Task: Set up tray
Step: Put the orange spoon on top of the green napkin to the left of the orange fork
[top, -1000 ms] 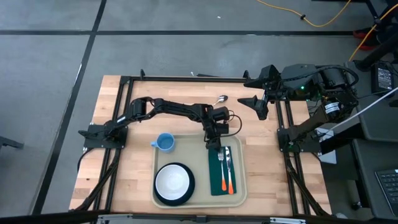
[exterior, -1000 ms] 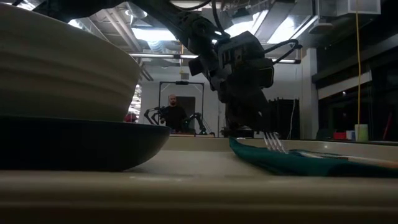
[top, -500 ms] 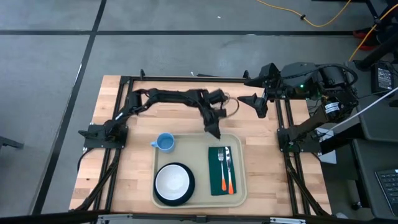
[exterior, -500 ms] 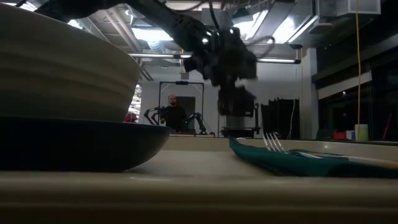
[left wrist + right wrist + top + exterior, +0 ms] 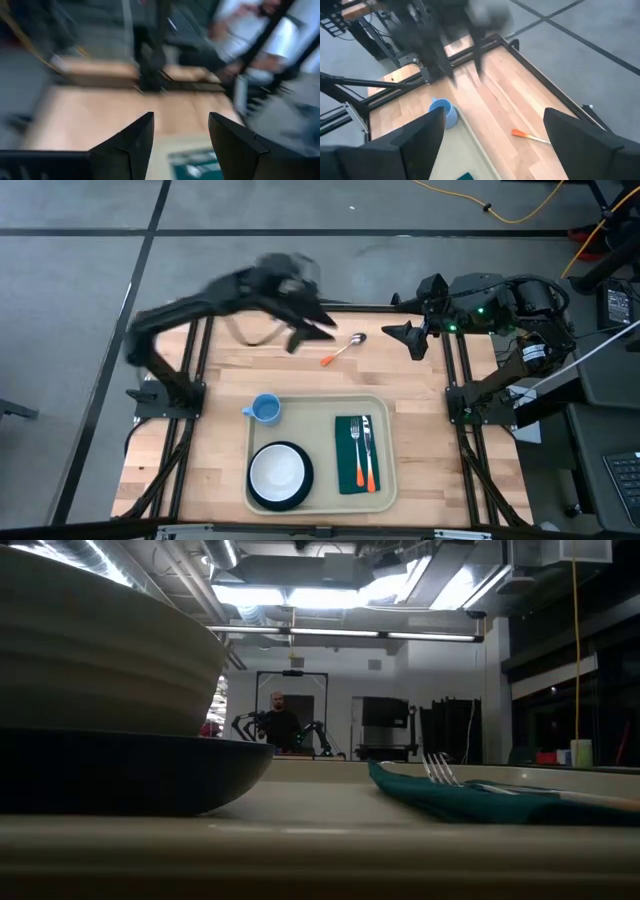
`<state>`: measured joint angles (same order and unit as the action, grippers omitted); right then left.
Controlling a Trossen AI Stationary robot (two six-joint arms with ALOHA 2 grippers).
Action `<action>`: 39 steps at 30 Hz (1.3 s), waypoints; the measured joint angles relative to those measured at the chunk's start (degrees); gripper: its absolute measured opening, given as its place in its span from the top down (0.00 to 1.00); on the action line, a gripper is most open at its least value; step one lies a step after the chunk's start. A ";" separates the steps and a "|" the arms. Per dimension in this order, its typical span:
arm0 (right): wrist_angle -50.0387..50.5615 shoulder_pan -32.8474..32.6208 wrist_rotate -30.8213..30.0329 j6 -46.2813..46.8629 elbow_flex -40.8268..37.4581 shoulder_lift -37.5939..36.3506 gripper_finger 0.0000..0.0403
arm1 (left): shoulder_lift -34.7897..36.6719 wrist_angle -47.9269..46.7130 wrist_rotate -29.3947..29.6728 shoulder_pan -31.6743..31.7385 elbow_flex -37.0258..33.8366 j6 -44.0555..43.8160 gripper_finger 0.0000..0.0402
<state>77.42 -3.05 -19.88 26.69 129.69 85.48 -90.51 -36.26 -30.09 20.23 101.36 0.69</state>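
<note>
The beige tray [image 5: 322, 412] lies at the table's near middle. It holds a white bowl on a dark teal plate [image 5: 280, 475] and a dark green napkin [image 5: 357, 454] with a fork and an orange-handled piece on it. A blue cup [image 5: 265, 410] stands in the tray's far left corner. An orange-handled spoon [image 5: 342, 350] lies on the wood toward the far edge. My left gripper [image 5: 316, 328], blurred, is raised above the far edge left of the spoon, open [image 5: 180, 135] and empty. My right gripper [image 5: 408, 340] waits open [image 5: 492, 145] at the far right.
The low view shows the bowl and plate [image 5: 110, 720] close at left and the napkin with the fork's tines [image 5: 440, 775] at right, and a person far off in the room. Black frame rails [image 5: 300, 307] run along the table's edges. Bare wood lies between the tray and the far edge.
My left gripper has lifted off the napkin on the tray, swung up and toward the table's far edge, then left, leaving the low view. The fork and the orange-handled piece stay on the napkin. The right arm has barely shifted.
</note>
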 joint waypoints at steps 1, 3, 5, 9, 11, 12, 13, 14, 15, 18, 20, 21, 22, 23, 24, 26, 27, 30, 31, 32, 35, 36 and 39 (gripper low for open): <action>0.18 0.25 -0.02 -0.01 0.02 0.20 0.15 | 2.94 0.06 3.02 -0.23 0.00 0.98 0.55; 0.39 0.85 0.02 -0.09 0.02 0.59 0.15 | 8.06 0.54 8.65 -0.99 0.06 2.88 0.55; 0.34 1.41 0.53 -0.80 0.02 1.43 0.15 | 12.55 0.45 13.12 -1.69 0.07 4.09 0.55; -0.42 1.95 5.13 -4.65 0.02 4.13 0.15 | 19.02 -0.29 17.68 -2.93 -0.60 3.66 0.55; -0.60 2.33 6.89 -5.25 0.02 6.06 0.15 | 21.84 -0.33 19.75 -3.15 -2.74 3.52 0.55; -0.58 2.56 7.89 -5.34 0.02 7.02 0.15 | 23.01 -0.32 21.11 -3.21 -4.17 3.47 0.55; -0.58 2.89 8.04 -4.77 0.02 7.96 0.15 | 24.07 -0.24 22.33 -3.21 -5.98 3.29 0.55; -0.31 3.30 8.00 -4.09 0.02 8.73 0.15 | 25.09 0.04 23.19 -3.21 -8.20 3.23 0.55; 0.31 3.70 7.96 -3.23 0.00 9.41 0.15 | 25.95 0.79 24.17 -3.21 -10.65 3.11 0.55; 2.03 5.03 7.89 -2.56 0.00 11.12 0.15 | 28.45 7.10 25.47 -3.19 -19.45 1.91 0.55; 3.31 5.81 6.86 -2.51 0.00 12.13 0.15 | 30.04 15.35 25.11 -3.19 -25.81 0.08 0.55; 4.20 6.19 6.26 -2.65 0.00 12.61 0.15 | 30.69 19.83 25.01 -3.19 -29.00 -0.61 0.55; 5.24 6.62 5.77 -2.72 0.00 12.87 0.15 | 31.21 23.99 25.07 -3.21 -31.88 -0.87 0.55; 6.51 7.11 5.08 -2.74 0.00 13.04 0.15 | 31.51 27.48 25.63 -3.21 -34.44 -0.85 0.55; 7.70 7.61 4.36 -2.76 0.00 13.34 0.15 | 31.63 30.10 26.59 -3.21 -36.58 -0.65 0.55; 10.38 8.61 3.07 -2.73 0.02 13.58 0.15 | 31.59 31.78 29.12 -3.23 -39.26 -0.11 0.55; 11.83 9.10 2.64 -2.69 0.00 13.67 0.15 | 31.36 31.74 29.92 -3.23 -40.19 -0.07 0.55; 12.62 10.65 2.36 -2.45 0.01 13.58 0.15 | 30.37 31.28 29.32 -3.24 -42.28 -0.34 0.55; 12.64 11.10 2.36 -2.29 0.02 13.52 0.15 | 29.93 31.38 28.87 -3.26 -42.45 -0.42 0.55; 12.62 11.54 2.36 -2.33 0.00 13.44 0.15 | 29.57 31.61 28.77 -3.28 -42.45 -0.43 0.55; 12.62 12.71 2.35 -3.00 0.00 13.09 0.15 | 28.81 31.98 29.05 -3.26 -42.40 0.66 0.55; 12.63 13.15 2.36 -3.06 0.00 12.96 0.15 | 28.55 31.87 29.12 -3.26 -42.38 1.18 0.55; 12.62 14.03 2.36 -4.47 0.00 12.89 0.15 | 28.37 32.09 29.10 -3.26 -42.38 3.38 0.55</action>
<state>90.04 10.98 -17.52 22.22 129.69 98.37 -62.14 -4.17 -0.99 16.97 58.98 4.07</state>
